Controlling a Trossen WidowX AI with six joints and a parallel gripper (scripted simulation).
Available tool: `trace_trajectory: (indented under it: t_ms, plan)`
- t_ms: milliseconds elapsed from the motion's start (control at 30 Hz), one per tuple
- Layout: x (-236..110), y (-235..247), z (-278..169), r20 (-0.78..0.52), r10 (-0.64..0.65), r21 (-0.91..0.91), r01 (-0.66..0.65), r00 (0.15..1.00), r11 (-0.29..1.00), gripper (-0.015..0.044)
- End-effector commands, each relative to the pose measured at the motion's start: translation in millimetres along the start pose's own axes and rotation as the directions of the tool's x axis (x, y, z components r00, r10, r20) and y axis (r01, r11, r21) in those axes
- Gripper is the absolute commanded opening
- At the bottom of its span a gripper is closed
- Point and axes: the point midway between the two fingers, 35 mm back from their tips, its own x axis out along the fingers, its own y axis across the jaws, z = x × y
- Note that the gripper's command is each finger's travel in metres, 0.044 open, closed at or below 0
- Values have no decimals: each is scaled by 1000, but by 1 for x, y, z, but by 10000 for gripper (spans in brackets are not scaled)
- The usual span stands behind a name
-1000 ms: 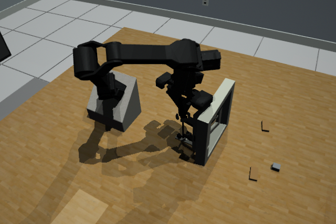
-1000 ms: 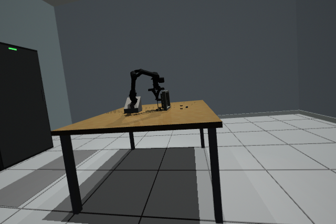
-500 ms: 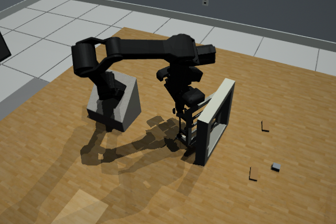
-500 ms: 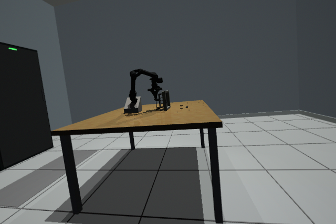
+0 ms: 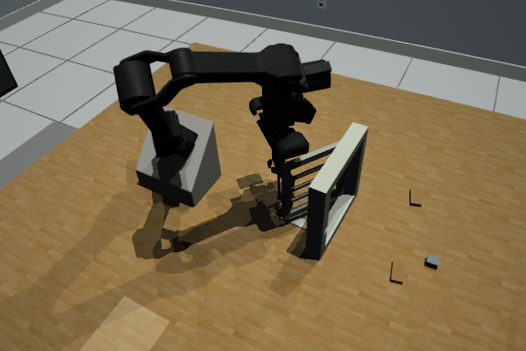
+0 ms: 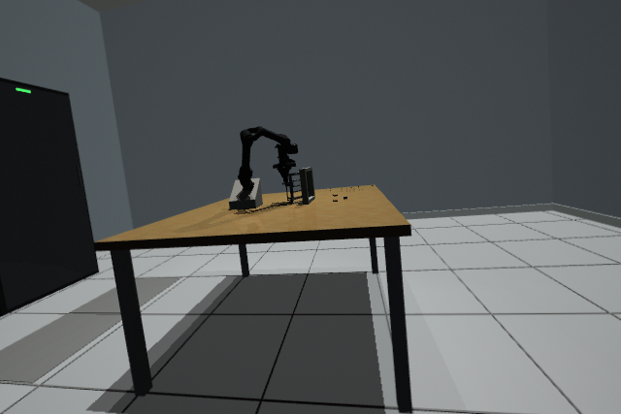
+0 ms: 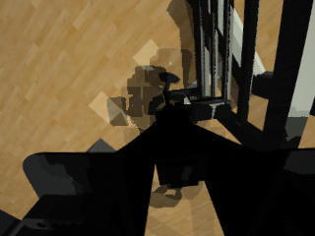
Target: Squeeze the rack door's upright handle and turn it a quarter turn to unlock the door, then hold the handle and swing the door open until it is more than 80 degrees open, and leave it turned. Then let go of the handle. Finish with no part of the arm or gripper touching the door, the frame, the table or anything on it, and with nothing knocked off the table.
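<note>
The pale rack frame [image 5: 338,159] [image 6: 303,186] stands upright on the table. Its barred door [image 5: 287,194] [image 6: 296,185] [image 7: 213,109] stands well out from the frame toward the arm's base; the exact angle cannot be told. The thin dark upright handle [image 5: 279,187] [image 7: 167,90] is at the door's free edge. My gripper [image 5: 278,166] [image 6: 286,182] [image 7: 173,130] points down and is shut on the handle near its upper part. The dark fingers hide the grasped part in the wrist view, and how far the handle is turned cannot be made out.
The arm's grey wedge-shaped base block [image 5: 206,170] [image 6: 256,193] stands left of the door. Beyond the frame lie a small grey block [image 5: 431,260] and two flat brown pieces [image 5: 397,271] [image 5: 416,196]. The wooden table [image 5: 445,317] [image 6: 310,222] carries everything.
</note>
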Motion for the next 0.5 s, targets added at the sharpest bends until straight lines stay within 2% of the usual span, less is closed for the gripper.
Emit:
trace_trajectory:
  t_ms: [0, 467]
  plan:
    - [0, 5, 3, 5, -3, 81, 2, 1000, 997, 27]
    - [0, 33, 14, 6, -1, 283, 0, 1000, 959, 27]
